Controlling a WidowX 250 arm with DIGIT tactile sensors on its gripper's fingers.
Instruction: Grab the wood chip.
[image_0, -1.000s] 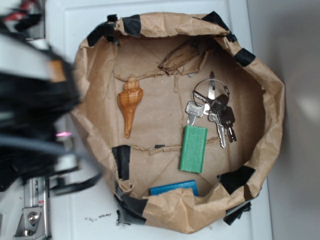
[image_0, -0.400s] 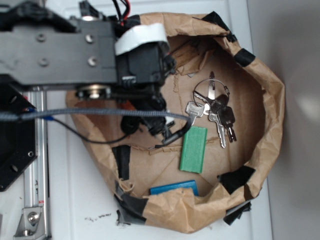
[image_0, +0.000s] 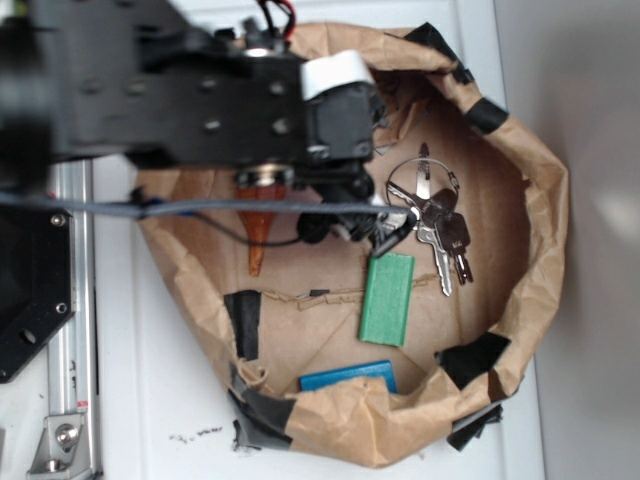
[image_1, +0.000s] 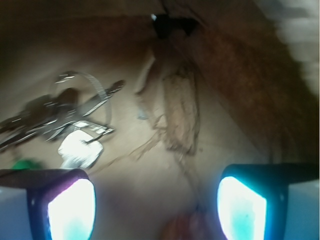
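In the wrist view the wood chip (image_1: 180, 112) shows as a rough, streaky brown wedge lying on the paper floor, ahead of the gripper and a little right of centre. My gripper (image_1: 157, 210) is open, its two glowing pads at the lower corners with only bare paper and an orange blur of the shell (image_1: 184, 227) between them. It is well short of the chip and not touching it. In the exterior view the black arm (image_0: 250, 100) covers the back left of the paper basin, hiding the chip and the fingers.
A crumpled brown paper basin (image_0: 540, 200) with black tape holds everything. A bunch of keys (image_0: 435, 225) lies right of the arm, a green block (image_0: 386, 298) below it, a blue block (image_0: 347, 377) at the front wall. The shell's lower part pokes out under the arm.
The arm has swung in from the left and moved right over the basin. It now covers the wood chip and the upper part of the shell, which were in plain sight a second ago.
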